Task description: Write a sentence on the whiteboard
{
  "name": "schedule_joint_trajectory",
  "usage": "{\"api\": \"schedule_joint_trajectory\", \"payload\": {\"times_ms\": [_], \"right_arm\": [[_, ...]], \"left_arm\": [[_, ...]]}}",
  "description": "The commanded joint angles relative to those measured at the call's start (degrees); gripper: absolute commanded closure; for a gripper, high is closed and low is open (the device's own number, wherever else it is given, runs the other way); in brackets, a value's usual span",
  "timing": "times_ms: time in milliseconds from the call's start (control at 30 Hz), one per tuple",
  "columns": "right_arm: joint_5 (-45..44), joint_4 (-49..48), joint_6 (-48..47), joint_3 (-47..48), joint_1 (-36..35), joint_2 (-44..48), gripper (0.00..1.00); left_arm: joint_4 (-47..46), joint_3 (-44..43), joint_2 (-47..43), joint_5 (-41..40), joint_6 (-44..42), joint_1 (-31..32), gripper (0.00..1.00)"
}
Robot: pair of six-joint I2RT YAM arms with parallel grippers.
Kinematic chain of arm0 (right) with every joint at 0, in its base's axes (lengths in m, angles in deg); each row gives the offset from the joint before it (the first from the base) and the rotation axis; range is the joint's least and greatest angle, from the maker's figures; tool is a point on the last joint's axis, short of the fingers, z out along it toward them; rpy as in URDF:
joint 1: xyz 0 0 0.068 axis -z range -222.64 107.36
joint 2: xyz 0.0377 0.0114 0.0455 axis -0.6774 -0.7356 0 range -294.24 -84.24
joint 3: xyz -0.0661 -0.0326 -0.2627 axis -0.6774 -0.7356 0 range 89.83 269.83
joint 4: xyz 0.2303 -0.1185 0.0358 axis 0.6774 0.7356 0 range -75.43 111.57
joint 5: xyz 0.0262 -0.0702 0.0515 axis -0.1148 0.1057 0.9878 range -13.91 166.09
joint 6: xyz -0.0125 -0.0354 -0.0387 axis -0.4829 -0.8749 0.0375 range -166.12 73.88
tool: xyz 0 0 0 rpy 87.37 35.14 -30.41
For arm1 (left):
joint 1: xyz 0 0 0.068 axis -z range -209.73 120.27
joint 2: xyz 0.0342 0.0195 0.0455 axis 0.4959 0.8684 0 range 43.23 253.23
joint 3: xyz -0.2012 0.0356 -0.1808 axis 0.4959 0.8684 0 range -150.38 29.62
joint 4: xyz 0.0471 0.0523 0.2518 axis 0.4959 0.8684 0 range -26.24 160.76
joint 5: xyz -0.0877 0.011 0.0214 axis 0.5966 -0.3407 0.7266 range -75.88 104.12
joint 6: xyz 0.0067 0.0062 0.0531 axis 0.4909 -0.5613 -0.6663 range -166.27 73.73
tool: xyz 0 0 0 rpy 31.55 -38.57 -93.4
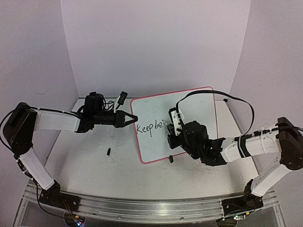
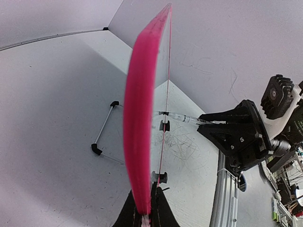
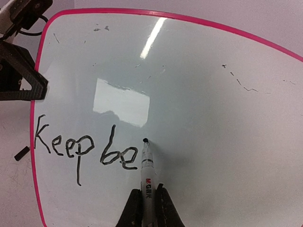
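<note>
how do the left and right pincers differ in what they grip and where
The black left pincer is shut on the pink rim of the white rectangular whiteboard; the black right pincer on a white black-tipped marker. The left pincer sits at the board's left edge; the right pincer is over its face, marker tip by the black letters "Keep be". Both are shut.

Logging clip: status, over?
Left end effector clamped on pink-rimmed white whiteboard edge. Right end effector holds white marker, tip on board. Black handwritten sentence reads "Keep be". Nothing blocking.

whiteboard [image 2: 139,118] edge blurred, marker [image 3: 147,175] barrel cropped
</note>
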Motion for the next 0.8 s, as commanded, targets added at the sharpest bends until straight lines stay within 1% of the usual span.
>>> {"api": "schedule_joint_trajectory", "payload": {"times_ms": [0,767], "right_arm": [[0.95,2.63,2.07,-0.83,0.34,1.34,1.00],[1.30,4.74,4.53,-2.44,-0.69,2.07,1.00]], "left_arm": [[2.03,-1.46,-1.70,-3.08,-3.65,0.47,1.00],[2.23,-1.56,-1.70,-3.08,-3.82,0.64,1.00]]}}
